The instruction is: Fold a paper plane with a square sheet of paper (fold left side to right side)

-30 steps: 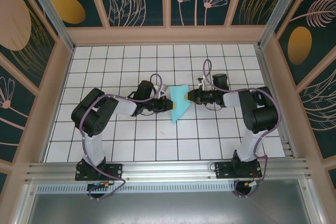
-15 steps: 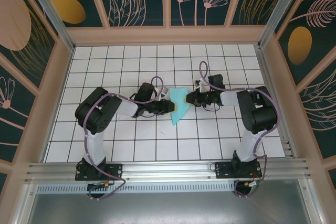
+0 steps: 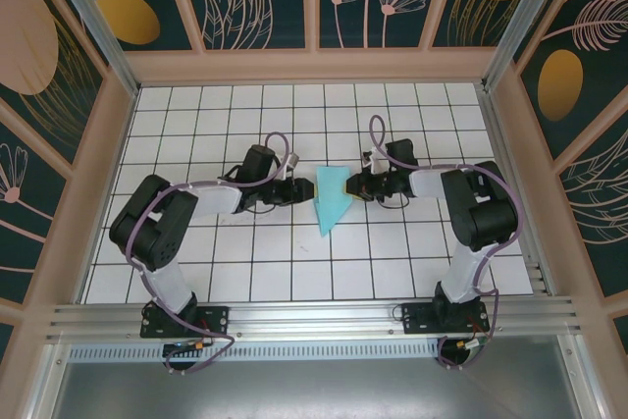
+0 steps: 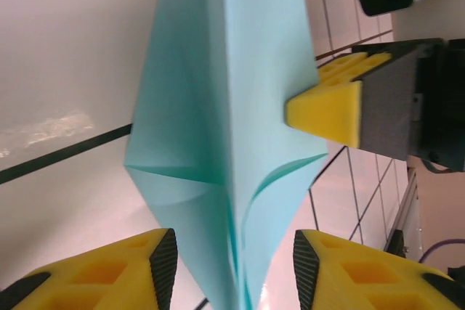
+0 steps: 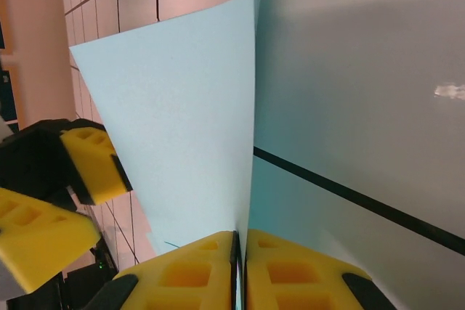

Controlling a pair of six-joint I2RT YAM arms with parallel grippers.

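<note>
Pinching the right edge of the paper plane (image 3: pixel 330 201), the right hand (image 3: pixel 346 186) has its yellow pads pressed together with the turquoise sheet caught in the seam between them. The plane sits over the middle of the white gridded worktop (image 3: pixel 392 262), between the two hands. Its wide end points toward the far wall and its narrow tip toward the arm bases. A raised crease runs along its length. Whether its underside touches the tiles cannot be told. The left hand (image 3: pixel 306 190) faces the plane from the other side with its pads (image 4: pixel 94 274) standing apart. The plane's pointed end runs down through the gap between them, unclamped.
</note>
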